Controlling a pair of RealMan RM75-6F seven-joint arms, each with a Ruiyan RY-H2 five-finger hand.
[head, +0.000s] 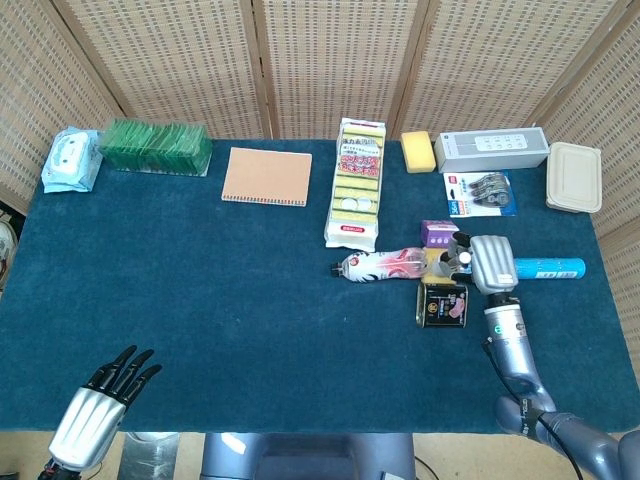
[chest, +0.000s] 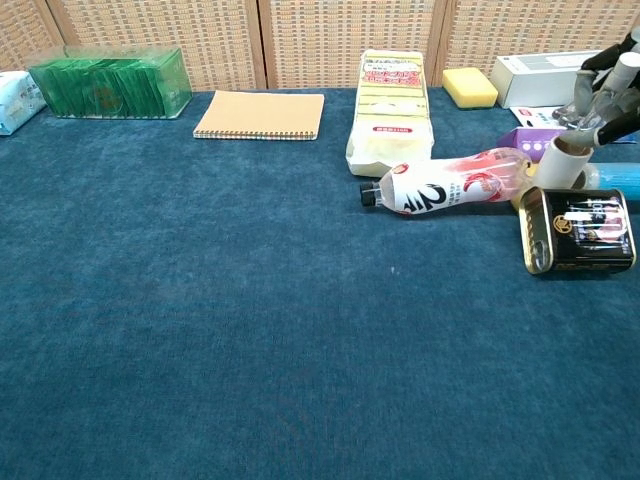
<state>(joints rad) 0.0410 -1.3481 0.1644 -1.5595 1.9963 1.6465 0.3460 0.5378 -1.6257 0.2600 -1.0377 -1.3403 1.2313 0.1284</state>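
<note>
My right hand (head: 490, 262) hovers over a small white cup (head: 446, 262) that stands between a lying pink-labelled bottle (head: 385, 264) and a blue tube (head: 548, 268). In the chest view its fingers hold a clear bottle with a white cap above the white cup (chest: 560, 162). A black tin (chest: 580, 230) lies just in front of the cup, and a purple box (head: 439, 234) sits behind it. My left hand (head: 100, 405) hovers above the table's near left edge, fingers apart and holding nothing.
Along the back stand a wipes pack (head: 71, 160), a green box (head: 155, 146), a tan notebook (head: 266, 176), a sponge multipack (head: 356, 182), a yellow sponge (head: 418, 151), a grey box (head: 492, 149), a blister pack (head: 482, 193) and a beige lidded container (head: 574, 177).
</note>
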